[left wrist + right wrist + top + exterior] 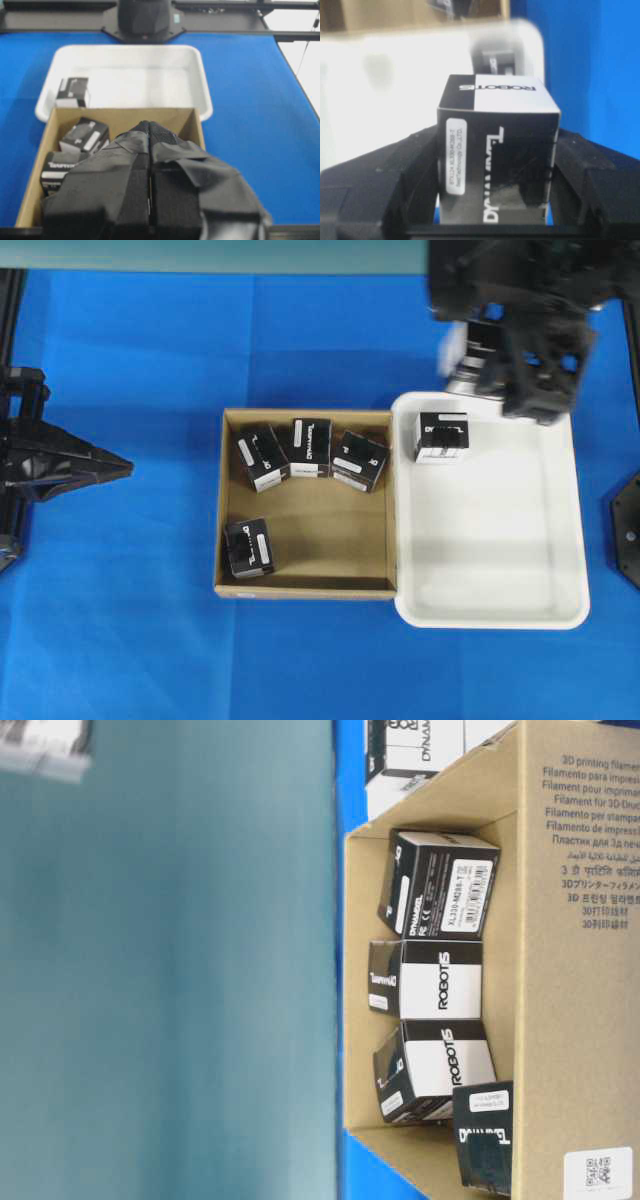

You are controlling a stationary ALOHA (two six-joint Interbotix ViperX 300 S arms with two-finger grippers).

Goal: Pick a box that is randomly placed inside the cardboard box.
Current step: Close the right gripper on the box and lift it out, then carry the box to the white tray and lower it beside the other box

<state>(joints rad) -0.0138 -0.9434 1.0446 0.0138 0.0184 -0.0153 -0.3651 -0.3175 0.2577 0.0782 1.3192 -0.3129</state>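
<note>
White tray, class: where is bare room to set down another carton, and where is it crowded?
The white tray is bare except its top-left corner, where one carton sits. The cardboard box is crowded along its top wall; bare floor lies lower right.

The right gripper [495,200] clamps a box [497,165] between its pads; the left gripper [149,200] rests closed.
</note>
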